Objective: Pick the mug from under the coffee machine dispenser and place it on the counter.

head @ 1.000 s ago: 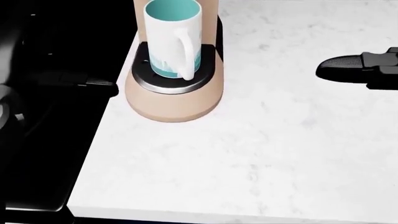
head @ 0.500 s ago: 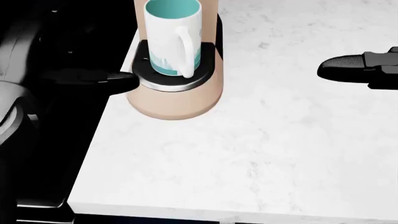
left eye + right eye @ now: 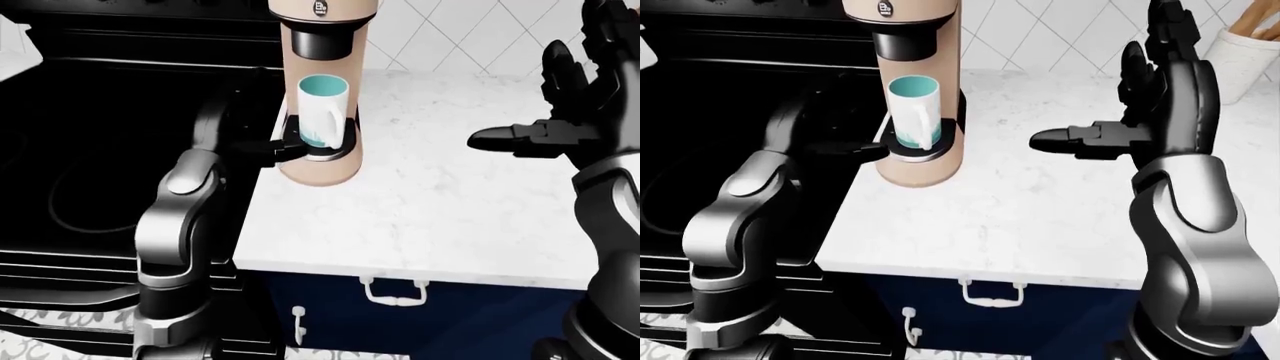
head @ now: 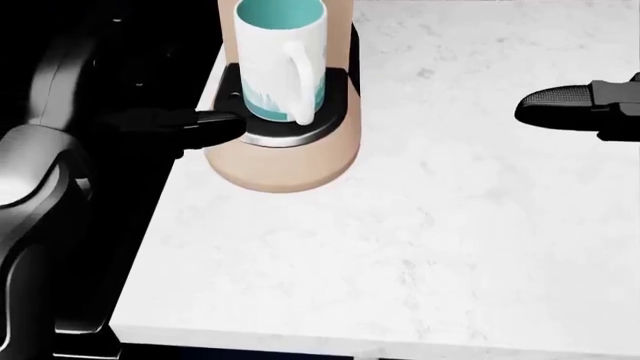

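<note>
A white mug (image 4: 280, 64) with a teal inside stands upright on the round drip tray (image 4: 300, 129) of the tan coffee machine (image 3: 322, 161), under its dispenser (image 3: 325, 43), with its handle turned toward me. My left hand (image 4: 215, 124) comes in from the left, its black fingers stretched out and their tips at the tray's left rim, below the mug; it holds nothing. My right hand (image 3: 1102, 114) hovers over the counter well to the right of the machine. Its fingers are spread upward and one digit (image 3: 1060, 140) points left toward the mug.
A black stove (image 3: 90, 150) lies directly left of the white marble counter (image 4: 400, 247), whose edge runs beside the machine. Dark blue cabinets with white handles (image 3: 392, 291) sit below. A white utensil holder (image 3: 1250, 52) stands at the top right of the right-eye view.
My left hand has moved right, from over the stove to the machine's drip tray rim. The right hand has barely moved. The head view shifted slightly.
</note>
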Motion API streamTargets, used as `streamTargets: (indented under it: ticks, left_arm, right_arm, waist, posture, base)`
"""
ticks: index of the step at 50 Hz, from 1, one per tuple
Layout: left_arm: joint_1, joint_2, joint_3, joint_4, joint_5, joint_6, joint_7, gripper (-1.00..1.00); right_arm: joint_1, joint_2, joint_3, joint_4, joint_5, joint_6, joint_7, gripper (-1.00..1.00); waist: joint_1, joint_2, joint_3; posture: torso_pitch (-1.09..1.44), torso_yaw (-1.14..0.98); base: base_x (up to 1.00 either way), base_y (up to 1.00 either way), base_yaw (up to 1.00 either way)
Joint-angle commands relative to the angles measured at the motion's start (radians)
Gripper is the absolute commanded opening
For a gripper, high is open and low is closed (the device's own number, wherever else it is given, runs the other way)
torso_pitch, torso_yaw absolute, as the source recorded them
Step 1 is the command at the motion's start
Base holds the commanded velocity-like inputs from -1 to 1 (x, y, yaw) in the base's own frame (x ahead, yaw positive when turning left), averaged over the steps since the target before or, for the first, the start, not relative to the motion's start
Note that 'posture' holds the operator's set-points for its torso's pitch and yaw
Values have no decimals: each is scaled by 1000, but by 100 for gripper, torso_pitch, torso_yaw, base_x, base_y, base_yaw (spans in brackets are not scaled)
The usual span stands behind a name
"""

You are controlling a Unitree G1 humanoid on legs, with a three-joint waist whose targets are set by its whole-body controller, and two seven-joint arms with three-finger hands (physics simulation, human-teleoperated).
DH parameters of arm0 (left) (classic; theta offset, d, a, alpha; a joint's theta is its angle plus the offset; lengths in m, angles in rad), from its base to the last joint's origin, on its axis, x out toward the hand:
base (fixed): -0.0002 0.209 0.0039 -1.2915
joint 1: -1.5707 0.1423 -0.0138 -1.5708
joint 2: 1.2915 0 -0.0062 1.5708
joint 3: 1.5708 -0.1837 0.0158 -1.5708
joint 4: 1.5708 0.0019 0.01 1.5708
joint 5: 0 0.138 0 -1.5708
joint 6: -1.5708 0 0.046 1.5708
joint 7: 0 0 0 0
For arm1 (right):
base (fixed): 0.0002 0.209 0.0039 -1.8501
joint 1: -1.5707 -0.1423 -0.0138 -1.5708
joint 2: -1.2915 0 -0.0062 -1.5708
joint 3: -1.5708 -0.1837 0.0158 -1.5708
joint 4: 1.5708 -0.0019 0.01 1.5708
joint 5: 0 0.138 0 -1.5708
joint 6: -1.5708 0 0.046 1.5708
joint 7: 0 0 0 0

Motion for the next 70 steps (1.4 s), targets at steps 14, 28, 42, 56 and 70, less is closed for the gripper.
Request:
streamTargets:
  ticks: [14, 28, 42, 56, 70]
  left_arm:
    - [-52, -17, -13, -23, 12, -30, 11, 58]
    - [-81, -47, -35, -51, 10, 4, 16, 58]
    - [-78, -68, -53, -38, 24, -11, 12, 53]
    - [-102, -86, -62, 24, 44, -53, 11, 52]
    - [-116, -105, -73, 37, 42, -55, 11, 51]
  right_arm:
    - [-19, -10, -11, -26, -9, -31, 3, 100]
    - [-26, -16, -14, -21, -7, -28, 3, 100]
    - [-35, -27, -19, -22, 7, -21, -3, 100]
    - [-32, -28, -18, -24, 8, -23, -4, 100]
    - [-38, -34, -23, -29, 16, -15, -6, 100]
  waist:
    - [1, -3, -26]
    - [1, -6, -24]
    - [2, -8, -23]
    - [3, -11, -23]
    - [4, -13, -23]
  posture:
    - [0, 0]
    - [0, 0]
    - [0, 0]
    - [0, 0]
    - [0, 0]
  base:
    - [0, 0, 0]
    - [0, 0, 0]
    - [0, 0, 0]
    - [0, 0, 0]
    - [0, 0, 0]
